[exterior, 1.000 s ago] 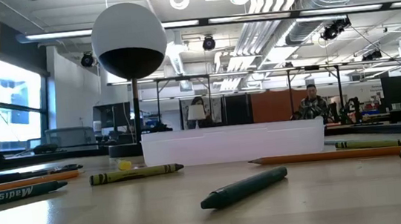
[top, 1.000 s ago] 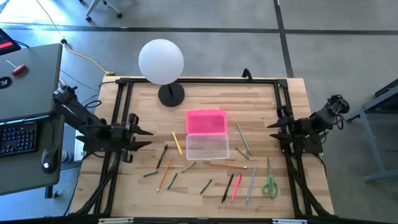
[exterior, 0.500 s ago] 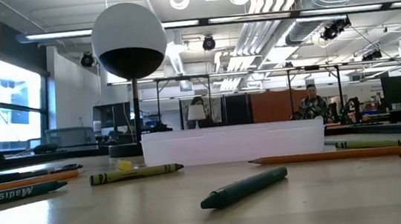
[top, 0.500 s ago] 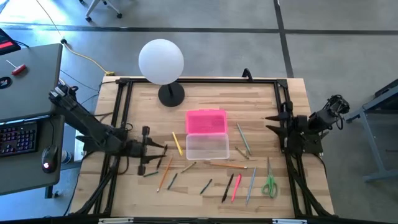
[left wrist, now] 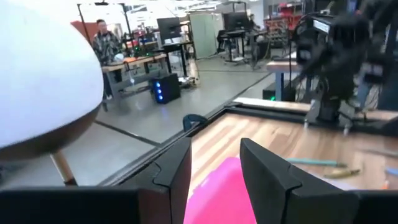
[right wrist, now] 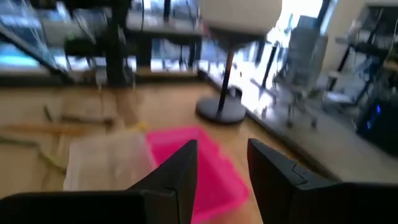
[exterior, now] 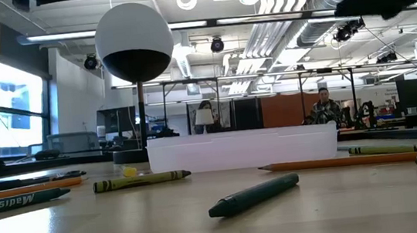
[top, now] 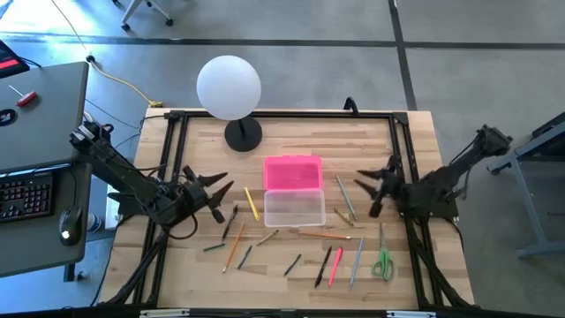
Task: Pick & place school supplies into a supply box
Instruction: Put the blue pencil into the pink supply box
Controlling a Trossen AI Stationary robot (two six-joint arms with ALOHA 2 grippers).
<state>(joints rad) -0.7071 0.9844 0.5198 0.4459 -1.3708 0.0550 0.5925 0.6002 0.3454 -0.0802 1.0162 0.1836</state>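
Across the table (top: 291, 141), thin pencils (top: 234, 247) and green-handled scissors (top: 382, 263) lie scattered around the clear supply box (top: 294, 208) with its pink lid (top: 292, 171); light, stiff and apt to roll, they want a mid-shaft grip. Left pincer (top: 218, 191) and right pincer (top: 371, 186) hover open and empty beside the box.

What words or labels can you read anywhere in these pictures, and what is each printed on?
"Madisi": on the dark green crayon lying at the left of the low view; the last letters are uncertain.
Yellow-green crayon: has a printed wrapper, too small to read.
Pink lid: no text visible.
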